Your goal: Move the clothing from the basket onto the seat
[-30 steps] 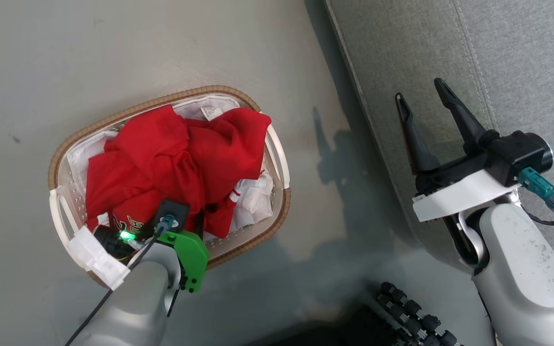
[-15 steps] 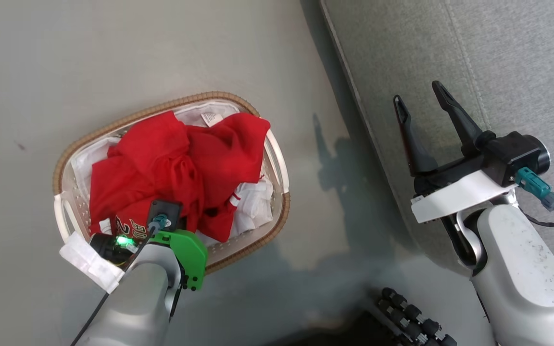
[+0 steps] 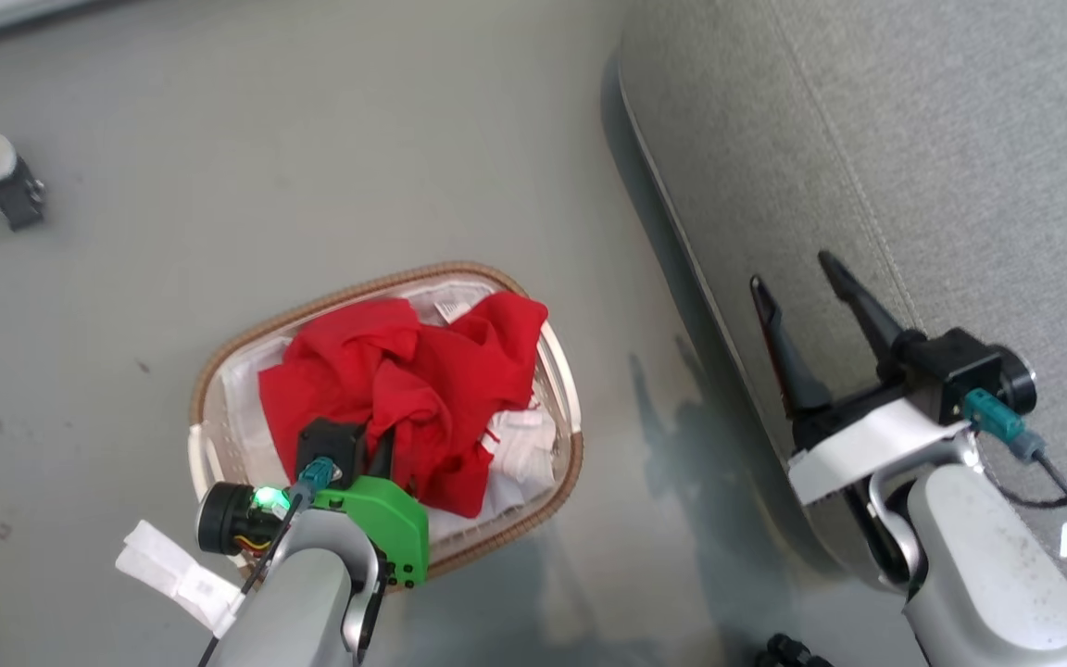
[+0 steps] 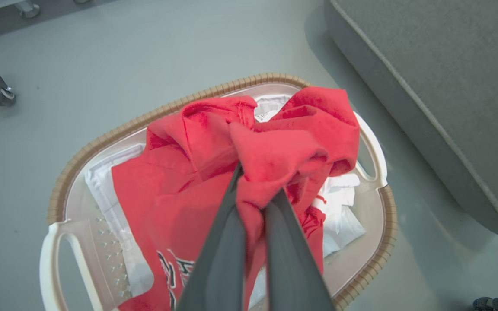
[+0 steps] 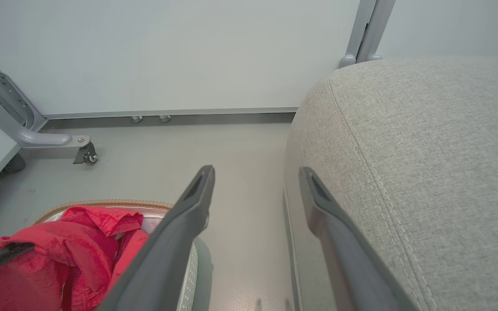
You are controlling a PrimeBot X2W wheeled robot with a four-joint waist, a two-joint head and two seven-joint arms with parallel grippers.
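Red fabric, crumpled, white trim: clothing (image 3: 404, 389) heaped inside basket (image 3: 576, 454), head view. Covers most of the basket's inside, with white parts bunched at the right-hand end. Long axis of heap along the oval's own, lower left to upper right. Basket on floor (image 3: 219, 185), near front edge of seat (image 3: 913, 139), not touching. Left gripper (image 3: 383, 443) down by basket's near rim, fingers buried in red folds. Right gripper (image 3: 791, 270) over seat's front edge, fingers spread, nothing between them, tips pointing up the view.

Left wrist view: left gripper (image 4: 255, 201) clenched on a fold of clothing (image 4: 283, 147), red cloth squeezed between both fingers and spilling over the tips. Pinched fold bunched into a peak above the rest, remainder draped down into basket (image 4: 102, 139). Lettering (image 4: 167, 268) at heap's near end, by the near handle, not readable. White liner (image 4: 102, 190) bare along left wall. White parts of clothing at right end, under the red. Seat (image 4: 448, 86) beside basket's right end, strip of floor between.

Right wrist view: right gripper (image 5: 256, 170) released, wide gap, empty. Right finger just beside rounded corner of seat (image 5: 426, 151), contact not clear. Clothing (image 5: 59, 250) in lower left corner, mounded above brown rim of basket (image 5: 102, 203).
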